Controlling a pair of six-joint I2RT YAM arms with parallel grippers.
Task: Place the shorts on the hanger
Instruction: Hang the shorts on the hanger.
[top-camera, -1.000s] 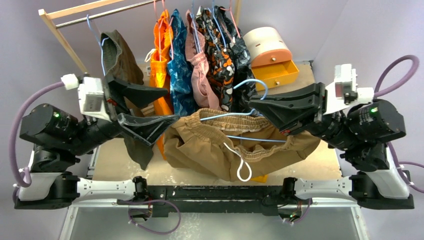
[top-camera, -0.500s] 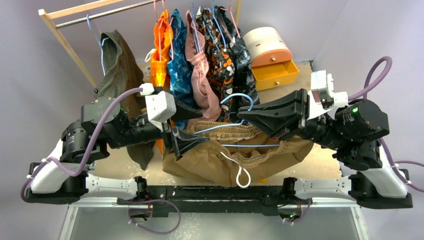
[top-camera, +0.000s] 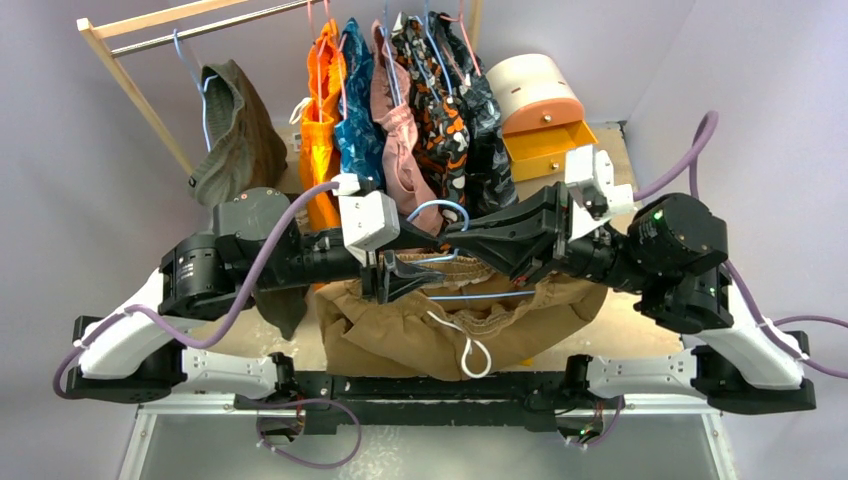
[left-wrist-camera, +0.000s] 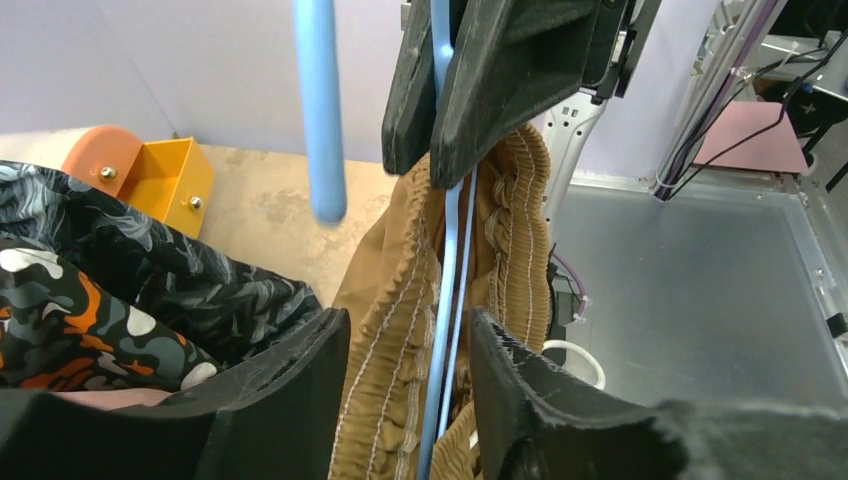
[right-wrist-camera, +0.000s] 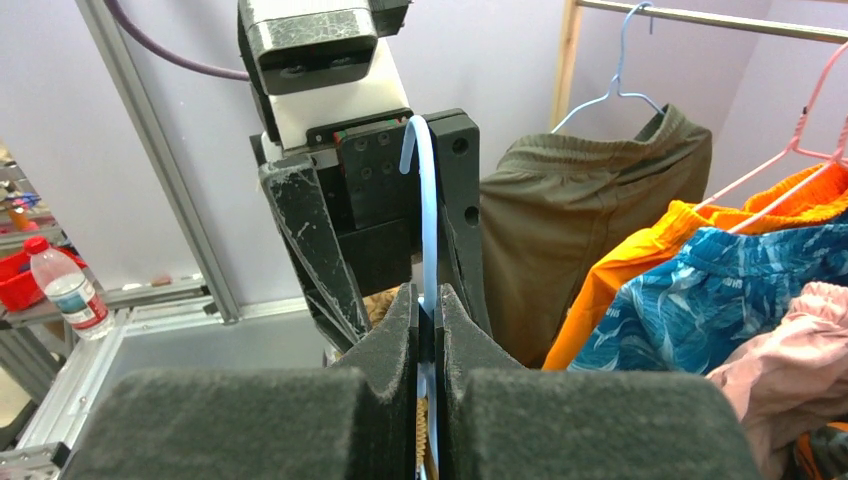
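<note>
Holding the hanger (right-wrist-camera: 428, 180) by its light-blue wire, your right tool (right-wrist-camera: 427, 300) is clamped tight, both pads pressed on the wire.

- Left tool (left-wrist-camera: 410, 330): jaws partly parted, one finger on either side of the hanger wire and the waistband, not pinched closed.
- The shorts (top-camera: 400, 335): tan, the hanger wire running between the two sides of the gathered waistband, the body sagging below the hanger over the table (top-camera: 625, 315).
- White drawstring (top-camera: 470, 352): loop dangling below the hanger.
- Rail (top-camera: 200, 25): behind the hanger, hung with garments.
- Yellow drawer box (top-camera: 548, 145): behind the hanger, toward your right arm.
</note>
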